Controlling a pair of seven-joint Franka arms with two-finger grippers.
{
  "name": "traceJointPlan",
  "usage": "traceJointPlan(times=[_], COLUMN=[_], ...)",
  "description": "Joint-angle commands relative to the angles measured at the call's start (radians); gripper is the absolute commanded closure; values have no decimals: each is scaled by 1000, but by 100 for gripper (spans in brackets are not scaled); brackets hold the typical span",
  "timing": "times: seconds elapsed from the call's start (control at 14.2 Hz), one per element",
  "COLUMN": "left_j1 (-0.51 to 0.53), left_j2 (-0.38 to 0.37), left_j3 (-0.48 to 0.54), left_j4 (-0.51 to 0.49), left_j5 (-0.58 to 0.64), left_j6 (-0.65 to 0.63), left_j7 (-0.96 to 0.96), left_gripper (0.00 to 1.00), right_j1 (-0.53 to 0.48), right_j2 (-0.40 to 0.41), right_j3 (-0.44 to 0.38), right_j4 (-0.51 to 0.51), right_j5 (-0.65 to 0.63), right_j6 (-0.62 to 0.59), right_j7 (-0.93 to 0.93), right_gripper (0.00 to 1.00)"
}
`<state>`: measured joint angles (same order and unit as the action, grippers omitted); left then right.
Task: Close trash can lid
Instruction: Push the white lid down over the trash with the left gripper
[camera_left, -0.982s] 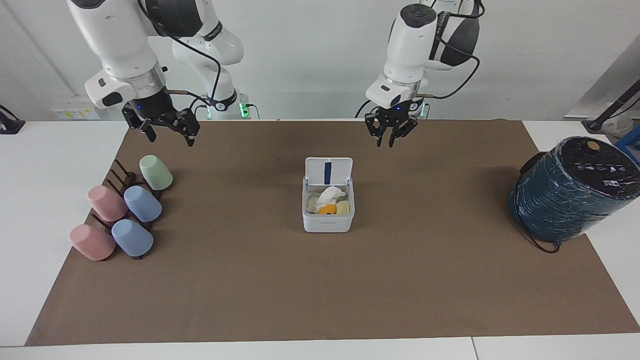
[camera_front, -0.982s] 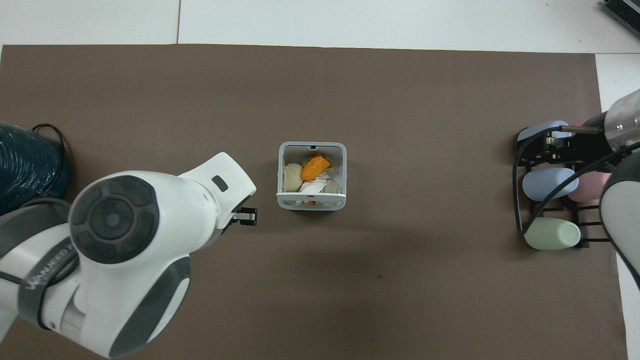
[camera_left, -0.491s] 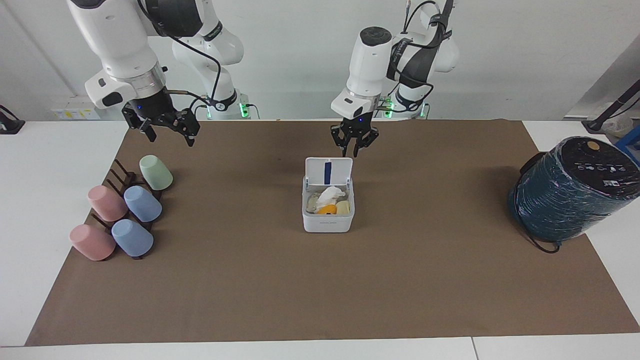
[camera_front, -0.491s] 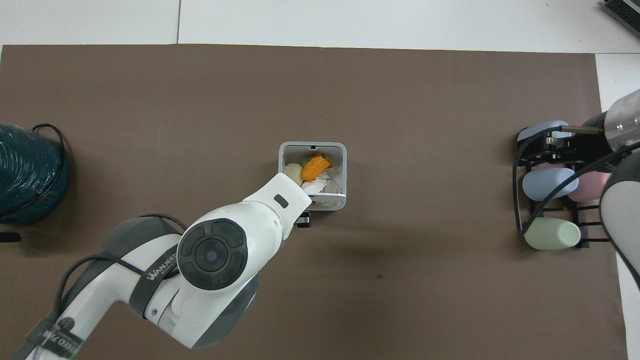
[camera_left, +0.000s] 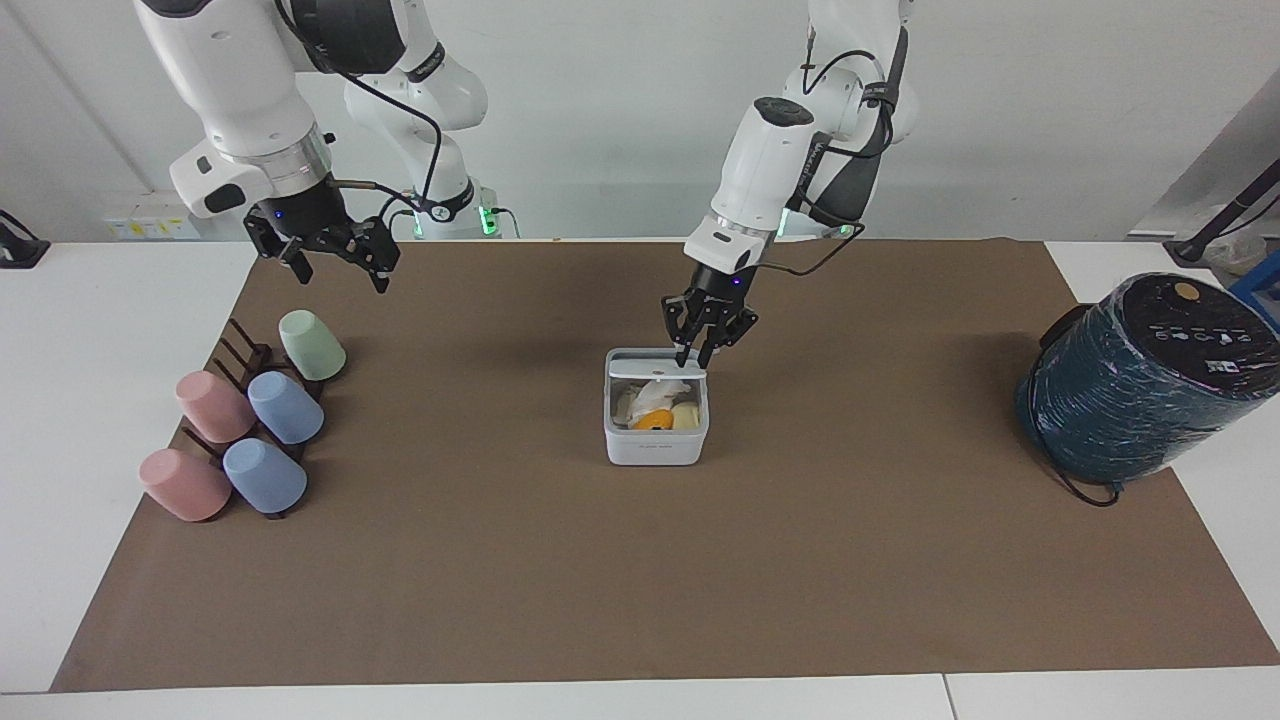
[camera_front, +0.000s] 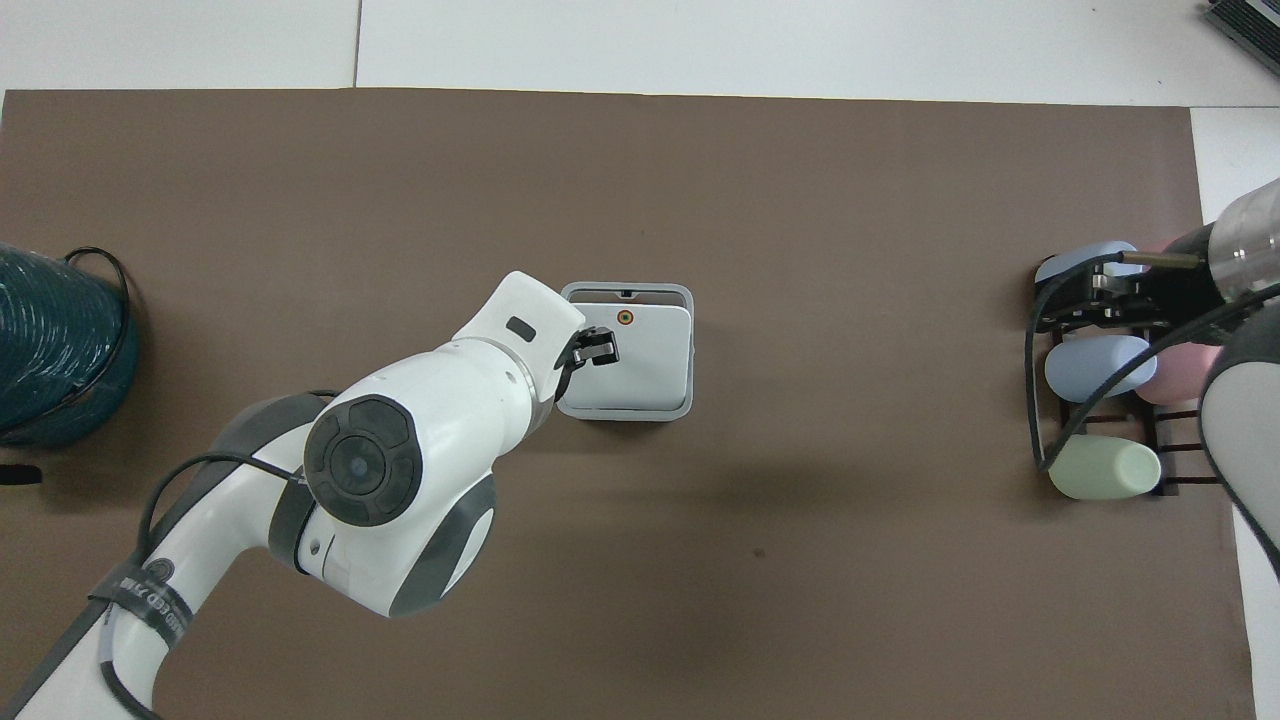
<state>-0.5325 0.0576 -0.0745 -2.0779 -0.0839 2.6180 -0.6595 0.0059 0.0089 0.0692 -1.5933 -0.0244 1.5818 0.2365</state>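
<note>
since a moment ago my left claw (camera_left: 696, 352), part open, has pushed the lid (camera_left: 657, 372) down over the trash can (camera_left: 655, 445); right claw (camera_left: 335, 262), released, waits over the cup rack (camera_left: 245, 365), with open table (camera_left: 500, 560) around.

The trash can (camera_left: 655, 440) (camera_front: 626, 408) stands at the middle of the tabletop (camera_left: 640, 590) (camera_front: 700, 560). The lid (camera_left: 655, 371) (camera_front: 640, 355) lies tilted over its opening, with scraps in view under it. The left hand (camera_left: 700, 352) (camera_front: 597, 350) rests on the lid's corner toward the left arm's edge. A wrapped cylinder (camera_left: 1140, 385) (camera_front: 55, 345) sits at that edge. A rack of cups (camera_left: 245, 425) (camera_front: 1100, 400) stands at the right arm's edge, and the right hand (camera_left: 335, 262) waits over the corner nearest that arm.
</note>
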Motion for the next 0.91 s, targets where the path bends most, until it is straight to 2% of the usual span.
traceJointPlan(times=[0.0, 0.14, 0.42, 0.84], left_j1=[2, -4, -12, -12], left_j2=[45, 62, 195, 260], left_j3=[-5, -5, -5, -4], left_j4=[39, 39, 111, 121], left_j5=[-19, -19, -19, -17], left_j6=[23, 37, 112, 155], left_j7=[-3, -3, -11, -9], left_gripper=[66, 69, 69, 70], right_j1=[-14, -14, -14, -14], right_j2=[-10, -10, -10, -10], right_j3=[7, 7, 7, 7], right_j4=[-14, -14, -14, -14], right_j5=[6, 6, 6, 6], right_j6=[9, 9, 9, 9], right_j7=[-23, -23, -23, -23], right_gripper=[0, 0, 0, 0])
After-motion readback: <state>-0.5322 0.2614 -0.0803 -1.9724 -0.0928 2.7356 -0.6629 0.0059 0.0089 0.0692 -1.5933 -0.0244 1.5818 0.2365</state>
